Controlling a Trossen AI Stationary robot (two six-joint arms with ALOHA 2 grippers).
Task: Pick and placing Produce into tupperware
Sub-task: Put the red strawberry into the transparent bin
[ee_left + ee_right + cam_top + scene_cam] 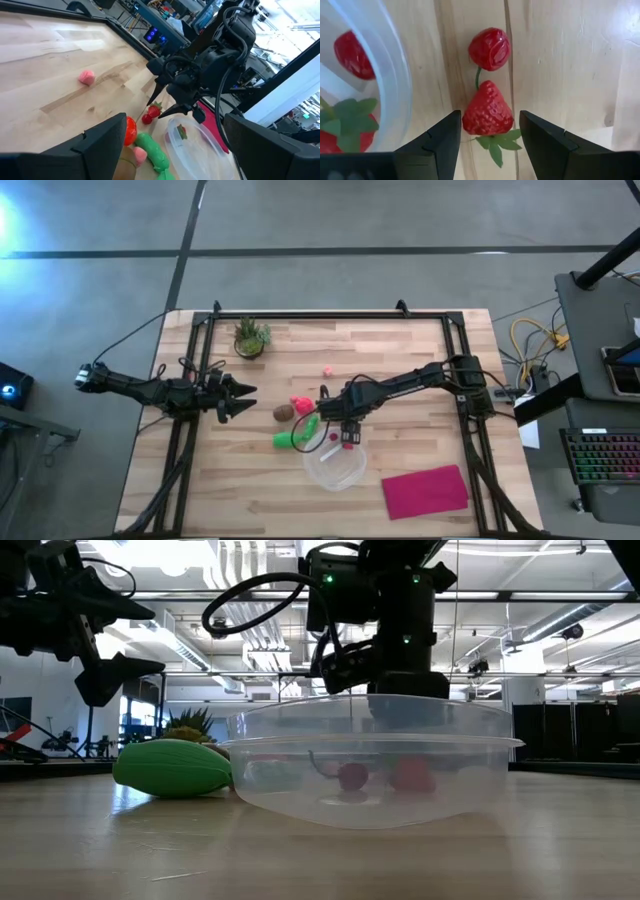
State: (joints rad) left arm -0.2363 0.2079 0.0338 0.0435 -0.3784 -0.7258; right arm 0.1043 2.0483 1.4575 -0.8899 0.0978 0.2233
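Wood desk [400,360], frame centre: right gripper [487,131] part open, empty, straddling strawberry [488,110] just beside tupperware [335,465]. Looks light, hard, slick plastic; pinch the wide body. Left gripper [240,400] open, idle mid-left.

strawberry [488,111] | on its side on table | just beside clear tupperware [395,75]

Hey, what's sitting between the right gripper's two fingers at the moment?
A strawberry on bare wood lies between the open right gripper fingers, beside the tupperware rim; the right wrist view shows it.
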